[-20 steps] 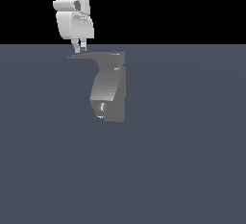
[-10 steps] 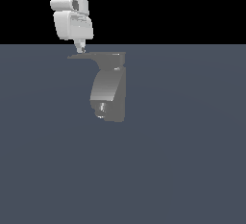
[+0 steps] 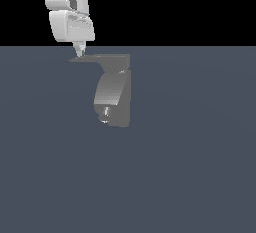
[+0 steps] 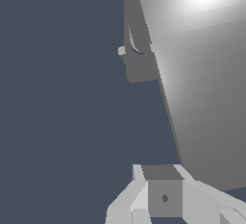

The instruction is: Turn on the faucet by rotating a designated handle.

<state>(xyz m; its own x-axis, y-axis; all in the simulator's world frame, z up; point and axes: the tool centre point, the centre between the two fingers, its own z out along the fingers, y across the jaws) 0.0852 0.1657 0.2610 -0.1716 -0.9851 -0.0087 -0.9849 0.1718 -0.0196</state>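
Observation:
The grey faucet (image 3: 119, 94) stands upright in the exterior view, its curved spout ending in a small shiny nozzle (image 3: 105, 112). The thin flat handle (image 3: 102, 57) lies across its top and tapers toward the exterior view's left. My white gripper (image 3: 79, 52) hangs straight above that tapered tip, fingers shut together to a point, nothing between them, at or just above the blade. In the wrist view the handle (image 4: 202, 83) is a broad grey slab close to the camera. Past it are the faucet (image 4: 140, 68) and nozzle (image 4: 122, 51), with my shut gripper (image 4: 163, 182) against the slab's edge.
The faucet stands alone on a flat dark blue-grey ground (image 3: 200, 157). A black background lies behind the arm.
The fingers, apart earlier, have come together into a single point. The hand has turned a little above the handle's tip. The handle has turned slightly; the faucet body has not moved.

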